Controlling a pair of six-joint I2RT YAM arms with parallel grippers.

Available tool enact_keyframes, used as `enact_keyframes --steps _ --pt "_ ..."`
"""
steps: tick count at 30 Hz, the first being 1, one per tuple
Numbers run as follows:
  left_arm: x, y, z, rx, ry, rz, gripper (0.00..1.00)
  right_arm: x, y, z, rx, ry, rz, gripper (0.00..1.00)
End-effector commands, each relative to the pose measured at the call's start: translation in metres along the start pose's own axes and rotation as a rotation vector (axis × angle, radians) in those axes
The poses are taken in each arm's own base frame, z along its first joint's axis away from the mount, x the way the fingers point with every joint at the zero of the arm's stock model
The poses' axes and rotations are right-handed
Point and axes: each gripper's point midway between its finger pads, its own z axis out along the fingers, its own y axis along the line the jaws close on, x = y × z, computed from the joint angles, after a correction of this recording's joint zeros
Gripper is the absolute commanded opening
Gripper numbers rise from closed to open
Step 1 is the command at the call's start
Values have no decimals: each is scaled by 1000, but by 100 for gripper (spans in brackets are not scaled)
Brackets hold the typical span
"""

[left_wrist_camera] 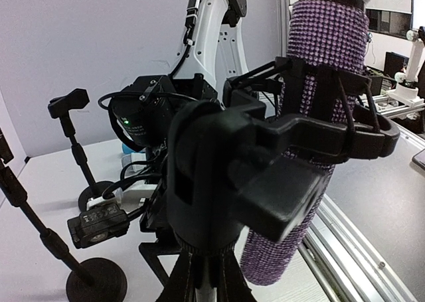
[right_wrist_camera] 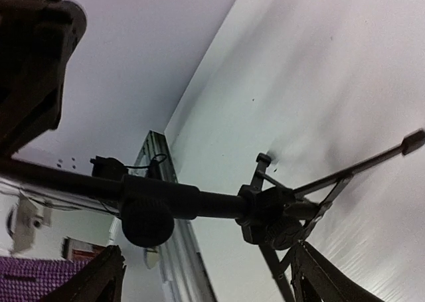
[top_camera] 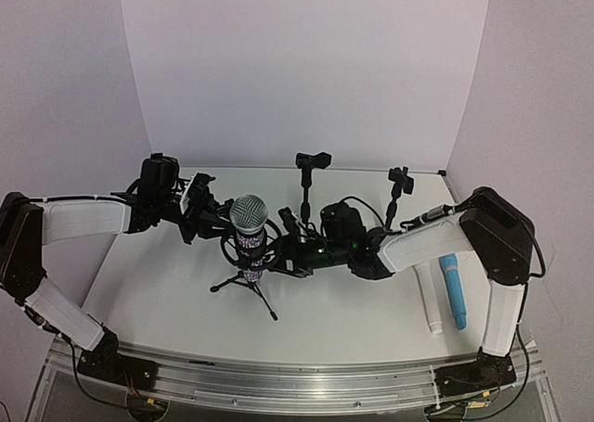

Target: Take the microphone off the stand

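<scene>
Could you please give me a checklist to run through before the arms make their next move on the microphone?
1. The microphone seated in the clip: ok.
2. The stand upright on its tripod legs: ok.
3. The right end effector bracing the stand: not ok, it is open and not gripping.
4. The left end effector shut: ok.
5. The left end effector holding the clip or the stand: ok.
6. Space above the microphone free for lifting: ok.

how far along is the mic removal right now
Done: nothing visible; the microphone sits in the clip of the stand. In hand: left gripper shut on the clip, right gripper open low by the pole. Left: pulling the microphone free.
</scene>
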Motion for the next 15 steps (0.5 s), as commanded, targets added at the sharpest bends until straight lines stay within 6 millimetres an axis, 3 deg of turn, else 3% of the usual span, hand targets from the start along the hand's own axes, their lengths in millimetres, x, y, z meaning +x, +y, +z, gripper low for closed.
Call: enact_keyframes --steps 1,7,15 --pt "8 2 4 -2 17 -85 0 -20 36 4 -92 27 316 76" --pt "9 5 4 -15 24 -106 0 -28 39 -5 -95 5 379 63" --pt "9 9 4 -27 31 -95 0 -34 38 2 -111 19 504 49"
